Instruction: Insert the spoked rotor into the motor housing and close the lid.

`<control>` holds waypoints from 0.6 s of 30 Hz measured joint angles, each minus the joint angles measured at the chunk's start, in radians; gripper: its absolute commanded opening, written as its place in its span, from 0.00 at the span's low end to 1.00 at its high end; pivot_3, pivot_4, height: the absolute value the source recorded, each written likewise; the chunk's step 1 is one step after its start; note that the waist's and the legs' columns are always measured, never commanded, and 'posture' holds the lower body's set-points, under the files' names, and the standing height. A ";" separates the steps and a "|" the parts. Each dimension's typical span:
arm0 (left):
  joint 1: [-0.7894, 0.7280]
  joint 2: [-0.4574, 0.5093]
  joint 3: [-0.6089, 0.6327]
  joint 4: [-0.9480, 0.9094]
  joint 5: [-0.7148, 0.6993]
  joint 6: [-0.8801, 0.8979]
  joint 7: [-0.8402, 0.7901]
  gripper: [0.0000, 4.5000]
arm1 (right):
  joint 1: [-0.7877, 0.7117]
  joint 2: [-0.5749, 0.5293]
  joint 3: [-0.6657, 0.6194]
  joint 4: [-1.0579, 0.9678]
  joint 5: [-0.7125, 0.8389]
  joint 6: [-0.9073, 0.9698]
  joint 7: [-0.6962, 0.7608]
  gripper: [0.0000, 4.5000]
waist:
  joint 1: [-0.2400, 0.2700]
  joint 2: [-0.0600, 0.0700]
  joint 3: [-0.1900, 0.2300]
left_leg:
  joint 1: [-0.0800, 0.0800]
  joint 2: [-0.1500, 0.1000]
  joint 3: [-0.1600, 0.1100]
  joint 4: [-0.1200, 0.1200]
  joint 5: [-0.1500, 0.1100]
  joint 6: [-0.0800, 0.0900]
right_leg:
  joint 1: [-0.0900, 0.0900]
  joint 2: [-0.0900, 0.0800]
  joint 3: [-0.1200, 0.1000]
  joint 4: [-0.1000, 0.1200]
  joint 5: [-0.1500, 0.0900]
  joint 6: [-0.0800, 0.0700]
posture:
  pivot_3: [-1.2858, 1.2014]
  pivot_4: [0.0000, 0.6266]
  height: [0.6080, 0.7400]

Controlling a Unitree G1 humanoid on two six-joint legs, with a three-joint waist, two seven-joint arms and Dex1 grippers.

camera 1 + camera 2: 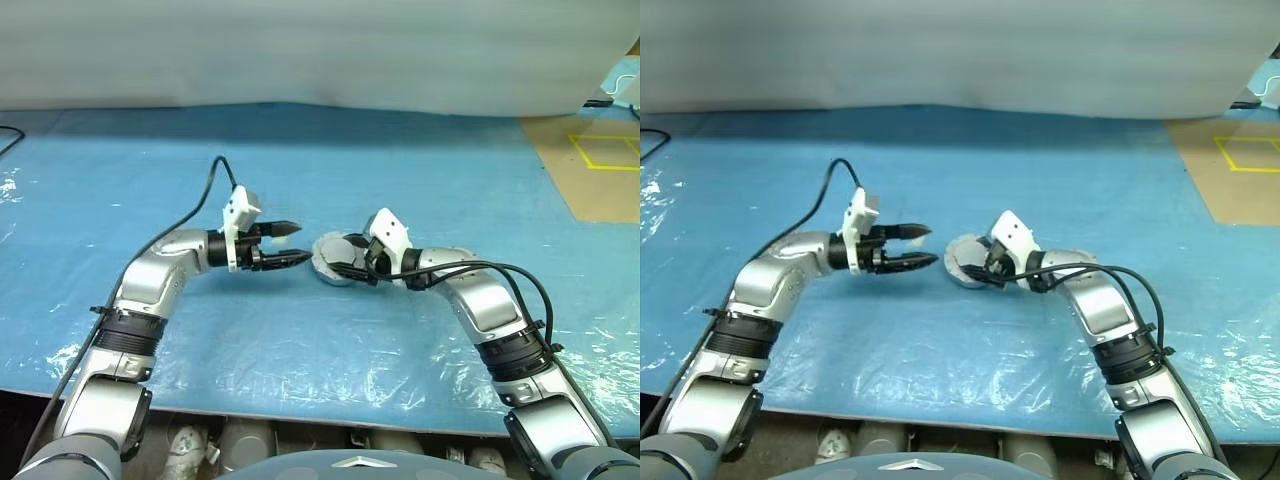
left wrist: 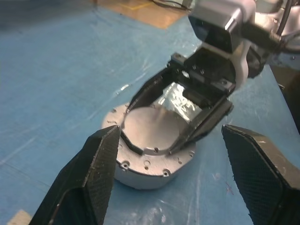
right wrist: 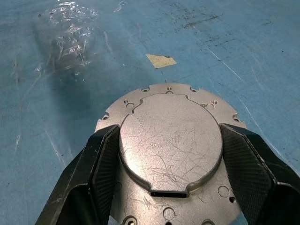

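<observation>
Right wrist view puts the housing (image 3: 169, 154) flat on the blue tabletop (image 3: 70, 70), its plain scratched top plate up and screw holes round the flange. No windings, rotor or ribbed lid can be made out, so I cannot tell whether it is closed or turned over. The right gripper (image 3: 168, 164) has its fingers spread to either side of the raised plate, close against its edge; whether they press it I cannot tell. The left gripper (image 1: 290, 245) hangs just beside it, fingers parted, holding nothing. The housing looks like solid metal: heavy for its size, stiff, smooth and likely slippery, so the flange rim seems the safer hold. Crinkled clear film lies over the blue sheet; tan floor with yellow tape (image 1: 600, 150) shows beyond.
</observation>
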 measured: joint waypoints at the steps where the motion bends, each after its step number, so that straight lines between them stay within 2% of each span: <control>1: 0.002 -0.004 -0.004 0.004 0.001 0.005 -0.002 0.81 | -0.001 0.000 -0.002 -0.004 0.002 0.004 0.001 0.65 | 0.000 0.000 0.000 | 0.000 0.000 0.000 0.000 0.000 0.000 | 0.000 0.000 0.000 0.000 0.000 0.000 | 0.52 0.24 1.00; 5: -0.025 -0.058 0.012 0.052 -0.017 -0.001 -0.001 0.62 | -0.007 0.002 -0.032 -0.002 0.031 0.051 0.005 0.65 | 0.002 0.000 0.000 | -0.001 0.000 0.000 0.000 0.000 0.000 | 0.000 0.000 0.000 0.000 0.000 0.000 | 0.52 0.24 1.00; 9: -0.072 -0.096 0.042 0.098 -0.038 -0.021 -0.002 0.30 | -0.015 0.008 -0.042 -0.001 0.053 0.085 0.006 0.65 | 0.002 0.000 0.000 | 0.000 0.000 0.000 0.000 0.000 0.000 | 0.000 0.000 0.000 0.000 0.000 0.000 | 0.52 0.24 1.00; 12: -0.082 -0.120 0.026 0.144 0.000 -0.068 0.002 0.08 | -0.016 0.008 -0.041 -0.005 0.053 0.091 0.003 0.65 | 0.002 0.000 0.000 | -0.001 -0.001 0.000 -0.001 0.000 0.000 | 0.000 0.000 0.000 -0.001 0.000 0.000 | 0.52 0.24 1.00; 18: -0.087 -0.163 -0.023 0.214 0.067 -0.130 -0.003 0.08 | -0.010 0.008 -0.041 -0.027 0.056 0.112 -0.009 0.65 | 0.002 0.000 0.000 | -0.001 0.000 0.000 -0.001 0.000 0.000 | -0.001 0.000 0.000 -0.001 0.000 0.000 | 0.52 0.24 1.00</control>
